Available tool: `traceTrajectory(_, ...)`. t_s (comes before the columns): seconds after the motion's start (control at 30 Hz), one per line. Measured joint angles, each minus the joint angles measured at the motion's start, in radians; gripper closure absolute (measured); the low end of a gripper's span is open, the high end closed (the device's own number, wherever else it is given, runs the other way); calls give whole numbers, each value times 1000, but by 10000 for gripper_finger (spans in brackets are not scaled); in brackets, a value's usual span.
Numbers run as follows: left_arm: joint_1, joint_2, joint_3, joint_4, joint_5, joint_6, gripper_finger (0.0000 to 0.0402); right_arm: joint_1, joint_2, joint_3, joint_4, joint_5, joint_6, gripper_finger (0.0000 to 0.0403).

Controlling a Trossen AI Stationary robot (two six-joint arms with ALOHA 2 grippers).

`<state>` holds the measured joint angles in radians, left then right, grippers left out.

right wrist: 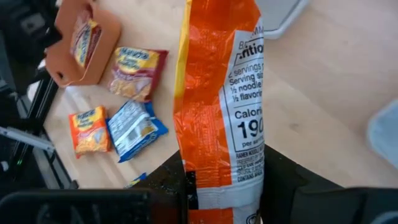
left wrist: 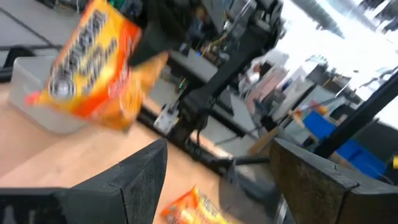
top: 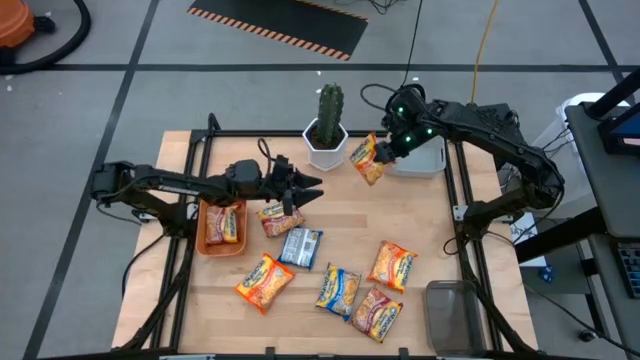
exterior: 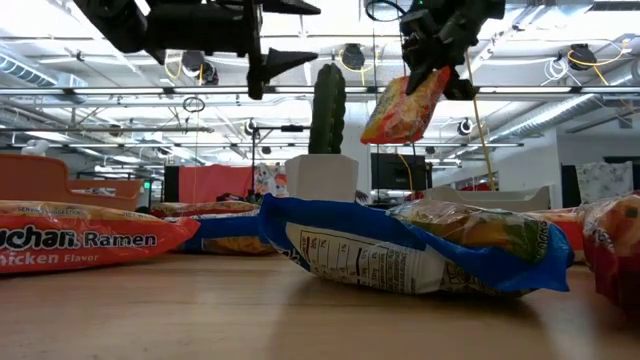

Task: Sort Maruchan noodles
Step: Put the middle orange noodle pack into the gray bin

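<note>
1. Left gripper: raised above the table's left-centre, arm stretched out level, fingers spread apart, nothing between them.
2. Right gripper: lifted at the far right, arm bent, fingers clamped on an orange packet.

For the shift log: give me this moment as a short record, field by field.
right gripper: shut on an orange noodle packet, held in the air beside the white bin
left gripper: open, empty, above the table
orange bin: holds one packet
loose packets on table: six
cactus pot: upright at the far edge
</note>
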<state>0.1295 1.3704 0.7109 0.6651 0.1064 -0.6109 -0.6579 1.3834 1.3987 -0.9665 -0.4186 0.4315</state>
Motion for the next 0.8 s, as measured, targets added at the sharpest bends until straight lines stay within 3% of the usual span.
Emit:
traceTrajectory(0.23,-1,-5,0,-79,-4,-2,119,-133,-54,0,-24,-3,-90,288)
traceTrajectory(0.8,-16,-5,0,-103,-280,-19,119,-414,-96,0,-154,-4,-349,287)
